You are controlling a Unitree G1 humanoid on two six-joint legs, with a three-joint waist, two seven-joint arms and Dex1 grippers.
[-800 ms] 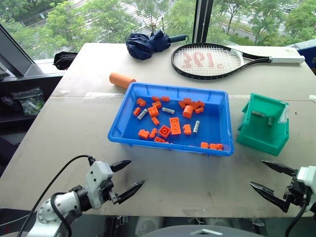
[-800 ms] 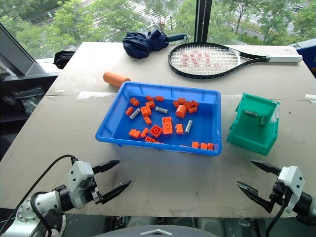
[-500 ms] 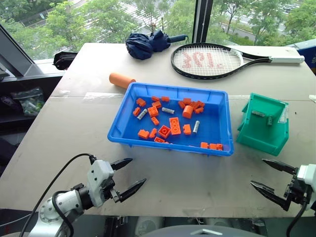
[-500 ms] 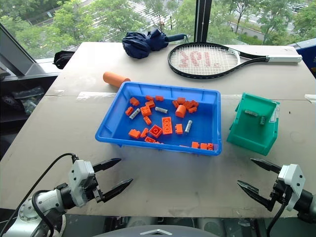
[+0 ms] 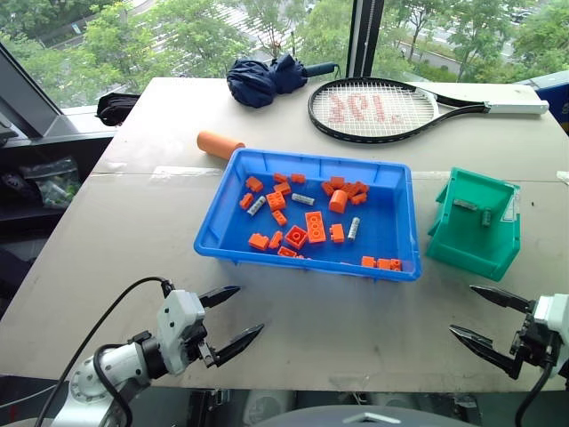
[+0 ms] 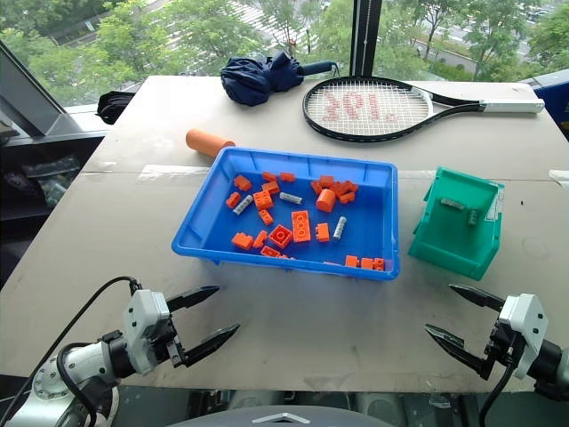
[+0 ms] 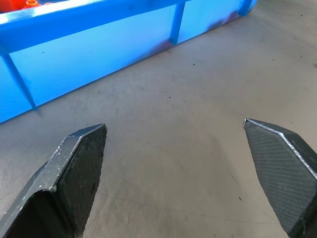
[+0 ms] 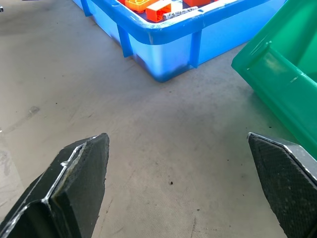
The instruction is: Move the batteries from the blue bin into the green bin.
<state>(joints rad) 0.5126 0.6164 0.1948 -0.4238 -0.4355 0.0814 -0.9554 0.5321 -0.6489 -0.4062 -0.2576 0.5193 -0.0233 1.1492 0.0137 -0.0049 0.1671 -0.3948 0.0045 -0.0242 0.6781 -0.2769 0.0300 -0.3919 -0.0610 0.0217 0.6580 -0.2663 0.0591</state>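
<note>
The blue bin (image 5: 388,269) stands mid-table and holds orange bricks and three silver batteries (image 5: 303,199), (image 5: 257,205), (image 5: 353,229). To its right sits the green bin (image 5: 471,253) with two batteries (image 5: 465,205) lying inside. My left gripper (image 5: 250,309) hovers open over the table's near edge, short of the blue bin's front left corner, nothing between its fingers. My right gripper (image 5: 460,309) is open too, near the front edge, just in front of the green bin. The left wrist view shows the blue bin's wall (image 7: 99,44) ahead; the right wrist view shows the corners of both bins (image 8: 163,54), (image 8: 287,94).
An orange cylinder (image 5: 219,144) lies behind the blue bin's left corner. A tennis racket (image 5: 373,108) and a folded dark umbrella (image 5: 267,78) lie at the back by the window. Bare table runs between the bins and the near edge.
</note>
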